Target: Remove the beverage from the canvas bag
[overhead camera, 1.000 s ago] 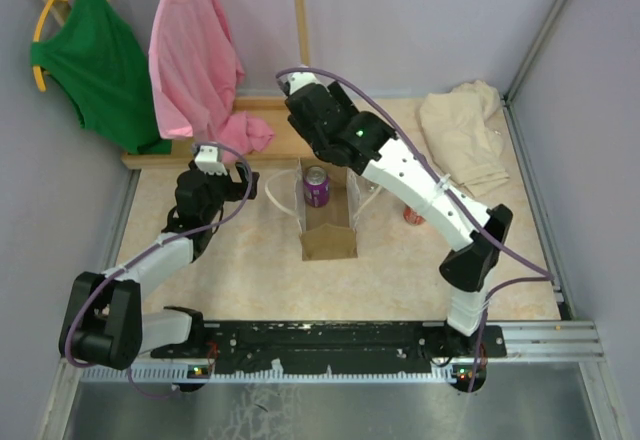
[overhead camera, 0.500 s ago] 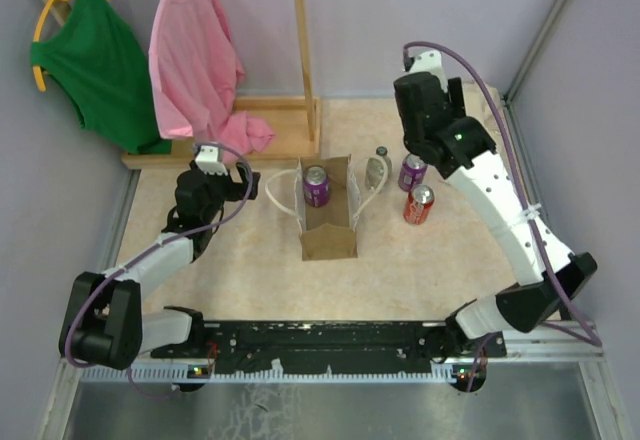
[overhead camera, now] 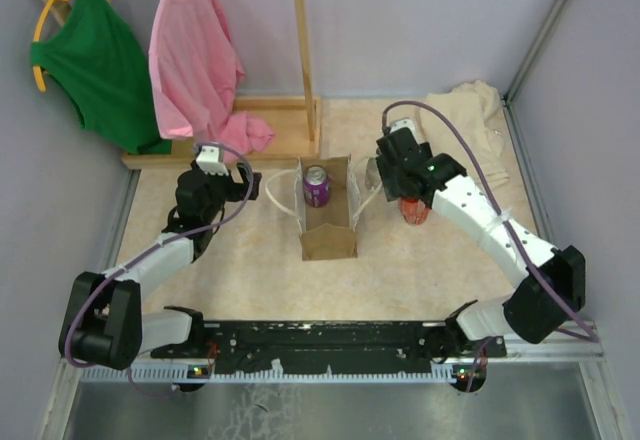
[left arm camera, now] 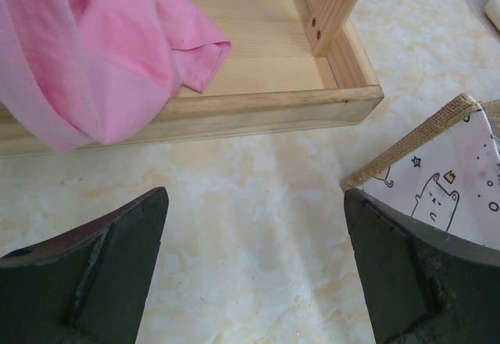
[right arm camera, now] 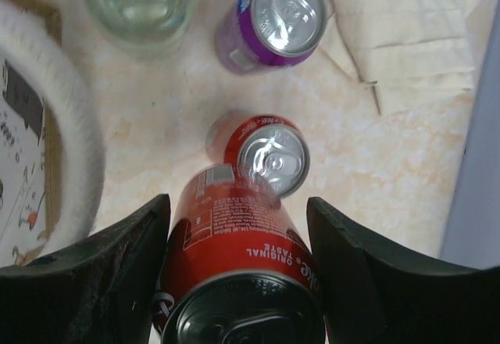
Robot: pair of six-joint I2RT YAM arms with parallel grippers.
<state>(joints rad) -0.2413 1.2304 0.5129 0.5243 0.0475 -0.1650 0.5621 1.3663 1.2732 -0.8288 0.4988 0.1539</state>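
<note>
The tan canvas bag (overhead camera: pixel 327 230) stands open at the table's middle with a purple can (overhead camera: pixel 317 185) upright inside it. Its white rope handle (right arm camera: pixel 74 125) and printed lining show in the right wrist view. My right gripper (overhead camera: pixel 405 188) hangs just right of the bag, shut on a red cola can (right arm camera: pixel 234 242) that lies top toward the camera, held above the table (right arm camera: pixel 164 117). My left gripper (overhead camera: pixel 246 177) is open and empty left of the bag, over bare table. In the left wrist view (left arm camera: pixel 254 266) the bag's corner (left arm camera: pixel 437 164) is beside its right finger.
Below the held can a second red can (right arm camera: pixel 269 156) stands upright, with a purple can (right arm camera: pixel 277 19) and a clear bottle (right arm camera: pixel 141 0) beyond it. A beige cloth (overhead camera: pixel 465 130) lies back right. A wooden rack base (left arm camera: pixel 258 70) with a pink garment (overhead camera: pixel 195 65) stands back left.
My right arm went from above the bag to the back right, then came back to just right of the bag with a red can in its jaws. The left arm has not moved.
</note>
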